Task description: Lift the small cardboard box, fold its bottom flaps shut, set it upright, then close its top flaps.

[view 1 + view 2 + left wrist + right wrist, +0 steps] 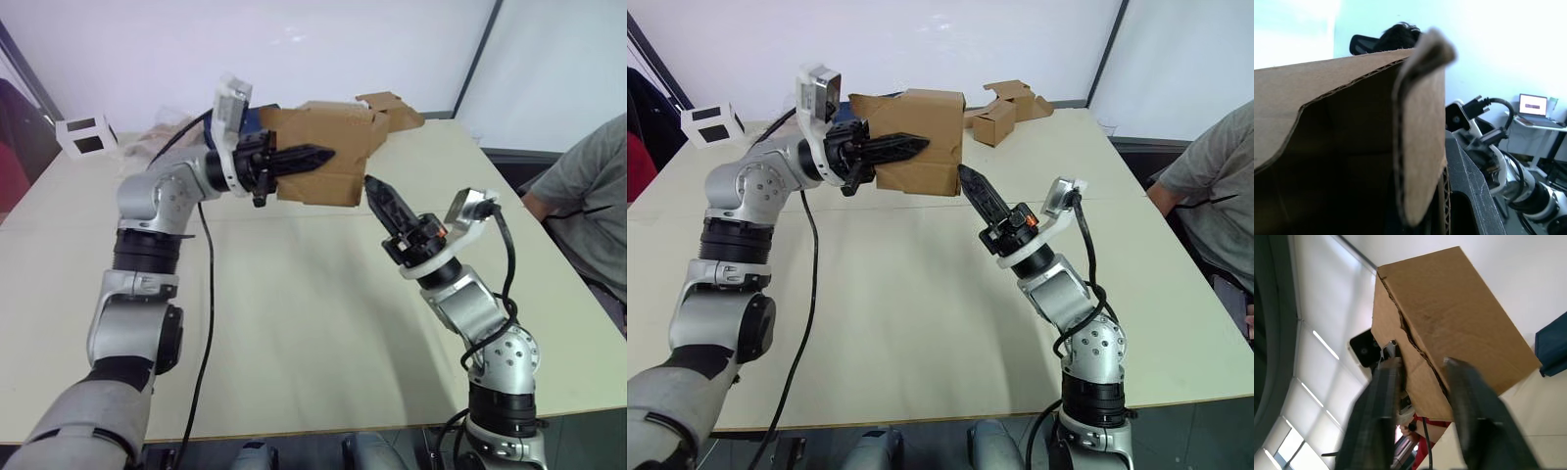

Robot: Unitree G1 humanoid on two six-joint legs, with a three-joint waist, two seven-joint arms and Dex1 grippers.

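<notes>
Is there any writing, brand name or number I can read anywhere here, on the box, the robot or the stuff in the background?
No text can be read anywhere.
Small cardboard box, held up by the left tool: plain brown, no print.
White cube on the table: black squares, no letters.
Laptop screen in the left wrist view: a dark band, too small and blurred to read.

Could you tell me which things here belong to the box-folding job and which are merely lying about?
In use:
small cardboard box, held off the table
left gripper, clamped on the box's wall
right gripper, partly open beside it

Lying about:
smaller cardboard cube with its strip
white cube with black squares
seated person
</notes>
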